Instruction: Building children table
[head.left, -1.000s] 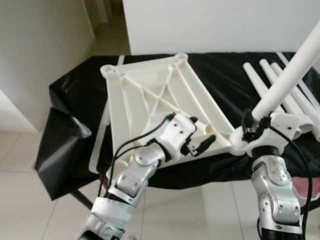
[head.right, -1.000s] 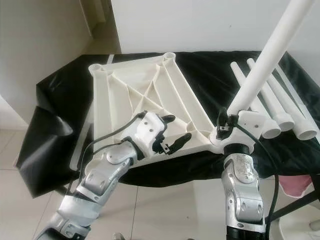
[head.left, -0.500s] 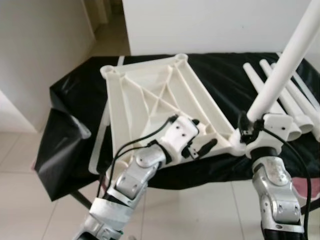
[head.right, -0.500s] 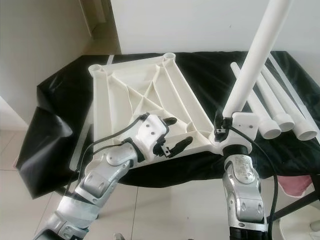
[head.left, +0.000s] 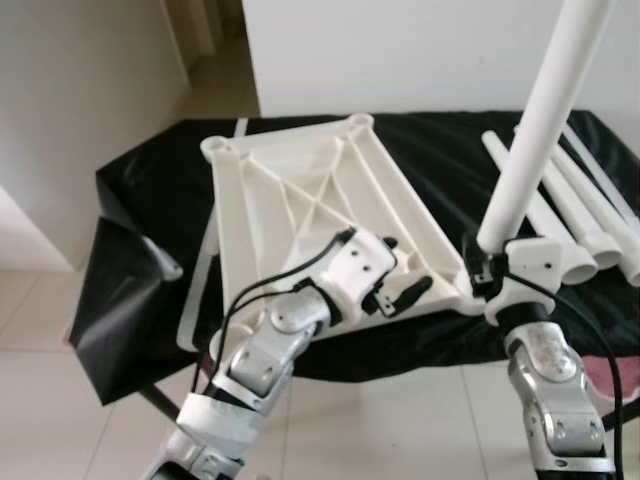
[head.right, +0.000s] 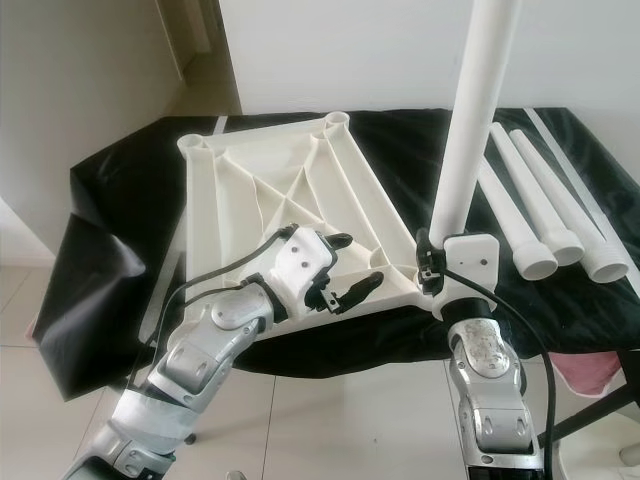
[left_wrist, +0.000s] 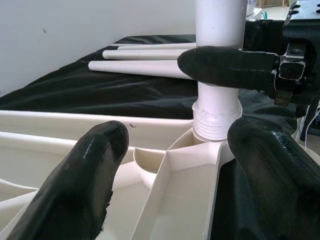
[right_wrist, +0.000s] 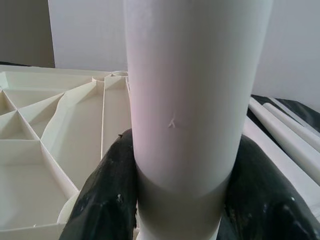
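Observation:
A cream tabletop (head.left: 300, 200) lies upside down on a black-covered table, its ribbed underside up. My right gripper (head.left: 492, 262) is shut on a white table leg (head.left: 530, 130), which stands almost upright in the near right corner socket (left_wrist: 212, 131). The black fingers (right_wrist: 105, 192) clasp the leg's lower end from both sides. My left gripper (head.left: 400, 270) is open, its fingers (left_wrist: 82, 175) spread above the tabletop's near edge, just left of that socket.
Three more white legs (head.right: 545, 215) lie side by side on the black cloth (head.left: 150, 190) at the right. A white wall stands behind the table. Tiled floor and a doorway lie to the left.
The right gripper has swung the leg from a rightward lean to nearly upright in the corner socket. The left gripper has stayed above the tabletop edge.

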